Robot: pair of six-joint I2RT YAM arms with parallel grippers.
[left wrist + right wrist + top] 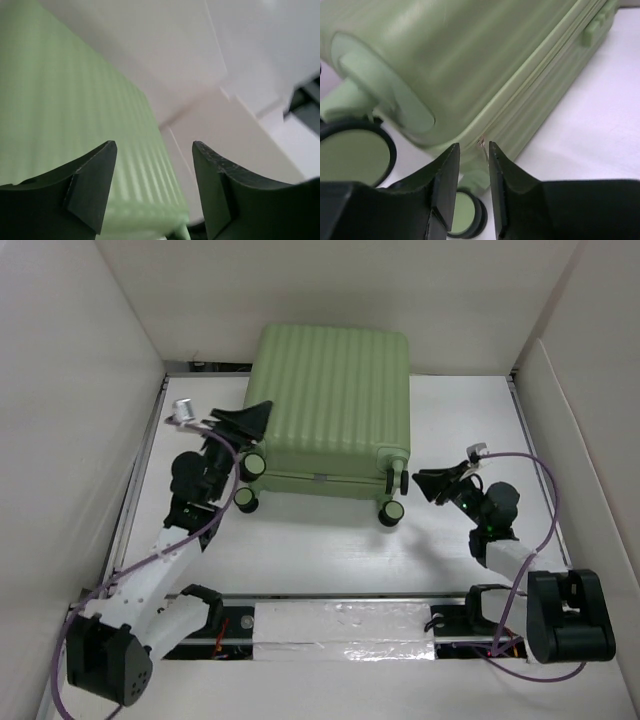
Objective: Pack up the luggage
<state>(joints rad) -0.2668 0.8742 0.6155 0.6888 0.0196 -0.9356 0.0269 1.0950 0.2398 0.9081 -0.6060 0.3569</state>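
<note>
The luggage (335, 400) is a pale green ribbed suitcase lying flat and closed at the back of the table, its black wheels (392, 510) facing the arms. My left gripper (258, 412) hovers at its near left corner, jaws open and empty; in the left wrist view the gripper (154, 146) looks along the ribbed shell (65, 110). My right gripper (425, 488) sits by the near right wheel. In the right wrist view its jaws (474, 146) stand narrowly apart, pointing at the zipper seam, with the small zipper pull (481, 143) just beyond the fingertips and not pinched.
White walls (70, 420) box in the table on the left, back and right. A foil-wrapped bar (345, 635) runs along the near edge between the arm bases. Bare white tabletop (320, 560) lies in front of the suitcase. Purple cables (545, 480) loop off both arms.
</note>
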